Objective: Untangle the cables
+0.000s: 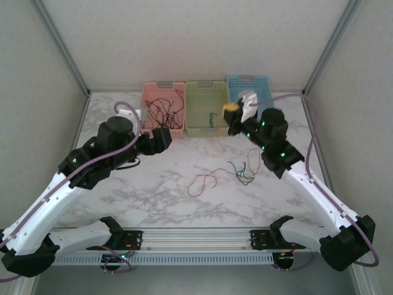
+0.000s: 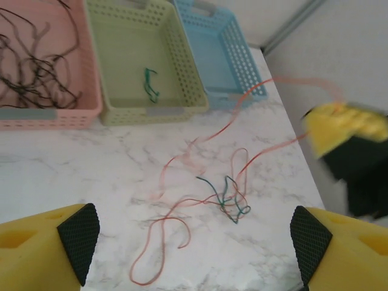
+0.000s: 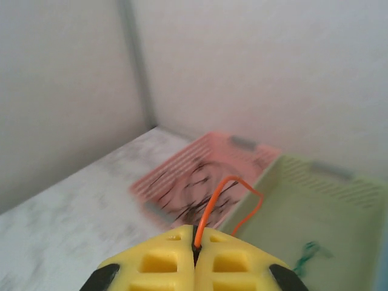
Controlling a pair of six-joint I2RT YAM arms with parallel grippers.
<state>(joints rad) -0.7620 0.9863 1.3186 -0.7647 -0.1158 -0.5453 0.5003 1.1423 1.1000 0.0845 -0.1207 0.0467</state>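
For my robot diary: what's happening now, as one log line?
left end effector: open | right end effector: shut on orange cable | cable tangle: on table

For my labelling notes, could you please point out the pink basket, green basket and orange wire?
Pink basket [image 2: 79,114]: left wrist view, front wall.
Green basket [image 2: 124,114]: left wrist view, front wall.
Orange wire [image 3: 233,177]: right wrist view, loop top.

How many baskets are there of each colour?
Pink basket: 1
Green basket: 1
Blue basket: 1
Total: 3 baskets
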